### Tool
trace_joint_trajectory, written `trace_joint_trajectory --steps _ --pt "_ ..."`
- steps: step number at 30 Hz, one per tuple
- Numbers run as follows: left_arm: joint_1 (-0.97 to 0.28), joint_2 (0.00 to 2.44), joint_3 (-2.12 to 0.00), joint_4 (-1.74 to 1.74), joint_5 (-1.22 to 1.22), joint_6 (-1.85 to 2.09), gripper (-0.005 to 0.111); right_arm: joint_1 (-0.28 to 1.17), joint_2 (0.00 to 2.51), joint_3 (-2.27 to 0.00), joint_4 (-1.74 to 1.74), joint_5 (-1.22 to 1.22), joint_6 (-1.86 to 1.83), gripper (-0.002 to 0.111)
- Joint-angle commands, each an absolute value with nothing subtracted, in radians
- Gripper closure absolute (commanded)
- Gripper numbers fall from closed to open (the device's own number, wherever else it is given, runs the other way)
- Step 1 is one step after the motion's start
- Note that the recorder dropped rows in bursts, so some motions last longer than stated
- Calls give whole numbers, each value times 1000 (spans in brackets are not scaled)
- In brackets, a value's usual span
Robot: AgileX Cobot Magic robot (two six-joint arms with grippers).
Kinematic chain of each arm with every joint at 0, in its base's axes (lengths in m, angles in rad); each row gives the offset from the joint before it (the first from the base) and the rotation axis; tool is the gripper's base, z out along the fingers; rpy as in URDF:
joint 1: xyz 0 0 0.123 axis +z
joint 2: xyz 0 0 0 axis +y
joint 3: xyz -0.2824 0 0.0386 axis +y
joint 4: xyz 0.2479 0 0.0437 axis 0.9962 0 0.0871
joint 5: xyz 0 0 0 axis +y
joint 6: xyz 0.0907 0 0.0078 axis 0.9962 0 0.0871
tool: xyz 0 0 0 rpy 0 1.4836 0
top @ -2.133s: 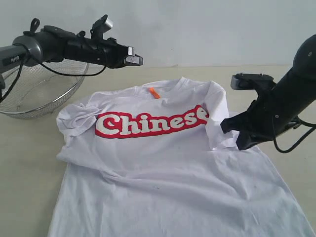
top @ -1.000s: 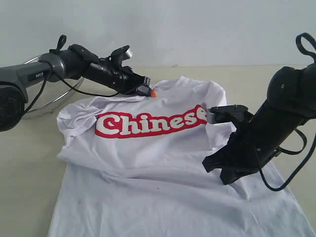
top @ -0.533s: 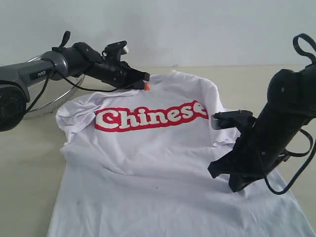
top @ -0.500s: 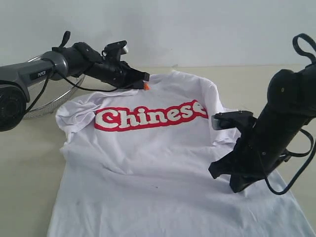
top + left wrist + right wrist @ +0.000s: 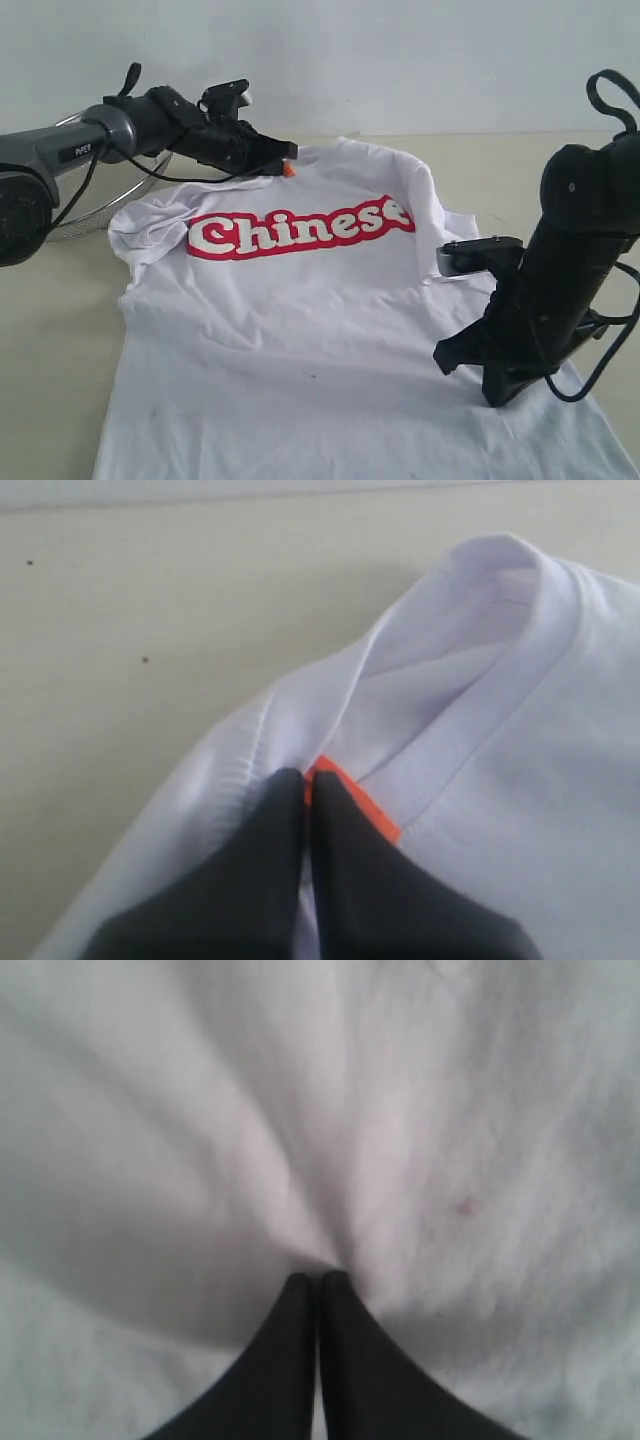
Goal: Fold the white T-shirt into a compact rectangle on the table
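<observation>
2 pinches are on, but no full fold is made yet. Chest-up, the white T-shirt (image 5: 320, 330) lies on the table (image 5: 60, 320) across the middle and lower part of the exterior frame, red lettering showing. At upper centre the left gripper (image 5: 308, 780) is clamped on the collar beside the orange tag (image 5: 365, 810). At lower right the right gripper (image 5: 318, 1278) is closed on a pucker of shirt cloth. Sleeves look crumpled inward, while body and hem lie spread out. Judged early stage: the main body folds are left and there is no rectangle. The basket (image 5: 80, 215) sits at upper left.
</observation>
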State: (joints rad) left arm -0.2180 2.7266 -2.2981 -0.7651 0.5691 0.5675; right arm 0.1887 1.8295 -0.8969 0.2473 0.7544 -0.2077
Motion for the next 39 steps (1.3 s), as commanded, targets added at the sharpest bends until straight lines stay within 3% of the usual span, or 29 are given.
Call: trace_joint_trajectory --steps 1,7,14,16,19,25,33,39 --pt "-205 2746 -2345 -851 572 697 102 190 1822 -895 231 719 -221 108" --pt "-189 2655 -2398 -721 663 671 102 188 1688 -899 231 537 -207 108" --pt "-181 2552 -2398 -451 1072 553 102 42 1684 -1032 196 442 -205 108" --pt "-179 2511 -2398 -452 1221 553 102 -43 1713 -1117 196 482 -240 108" --pt "-179 2435 -2323 -477 1221 450 102 -144 1812 -1287 271 658 -361 108" --pt "-183 2252 -2091 -526 1221 506 102 -205 1985 -1475 636 942 -717 108" --pt "-183 1894 -1731 -504 928 503 102 -205 2086 -1518 691 1043 -777 108" --pt "-201 1679 -1157 -634 512 487 102 -200 2104 -1518 729 1083 -794 108"
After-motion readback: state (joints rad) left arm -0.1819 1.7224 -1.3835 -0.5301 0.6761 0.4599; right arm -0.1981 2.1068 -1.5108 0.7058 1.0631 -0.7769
